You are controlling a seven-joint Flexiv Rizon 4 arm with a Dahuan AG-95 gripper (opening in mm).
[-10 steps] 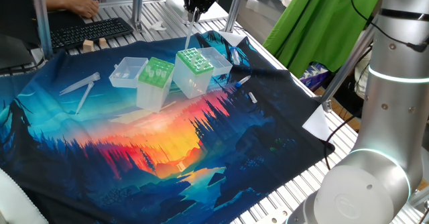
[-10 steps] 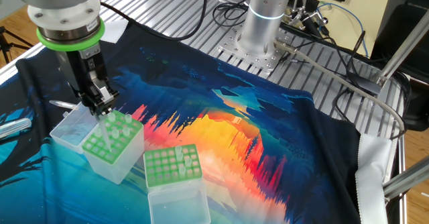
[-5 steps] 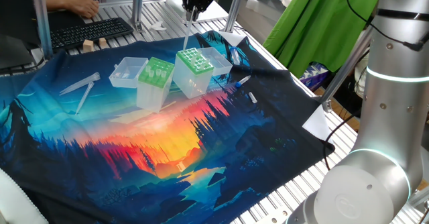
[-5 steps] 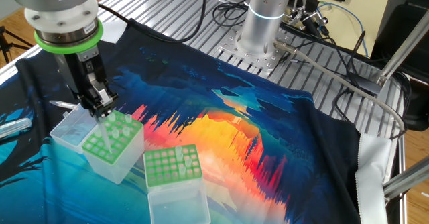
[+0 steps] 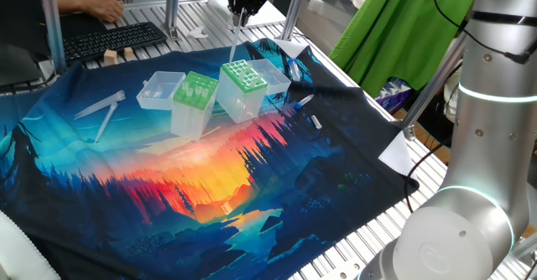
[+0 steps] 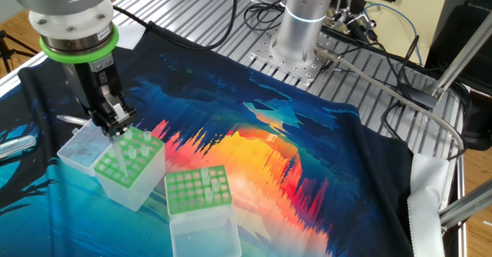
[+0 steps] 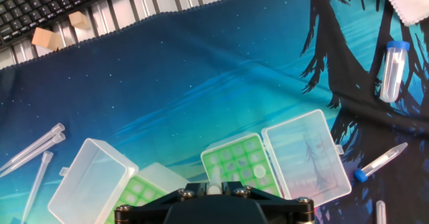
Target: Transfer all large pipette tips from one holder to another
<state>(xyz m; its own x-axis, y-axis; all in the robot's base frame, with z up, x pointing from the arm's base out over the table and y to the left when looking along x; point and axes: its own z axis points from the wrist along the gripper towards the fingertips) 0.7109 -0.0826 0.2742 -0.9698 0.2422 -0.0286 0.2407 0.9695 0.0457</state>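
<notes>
My gripper [image 5: 242,13] hangs high over the two holders, shut on one clear large pipette tip [image 5: 237,38] that points down. In the other fixed view the gripper [image 6: 118,126] and tip [image 6: 121,153] overlap the dotted darker-green holder, which has more tips standing in it. The plain light-green holder stands beside it. In one fixed view the light-green holder [image 5: 197,85] is left of the dotted holder [image 5: 245,76]. In the hand view the tip's top [image 7: 213,188] shows between my jaws, between the light-green holder [image 7: 144,190] and the dotted holder [image 7: 238,162].
Each holder's clear lid lies open beside it [image 7: 87,177] [image 7: 305,158]. Loose long pipettes [image 5: 101,108] lie left of the holders. Capped tubes [image 7: 392,63] lie to the right. A keyboard [image 5: 109,38] and wooden blocks [image 7: 47,37] sit past the cloth's edge.
My gripper moved slightly sideways with the tip between one second and half a second ago. Since then nothing has visibly moved.
</notes>
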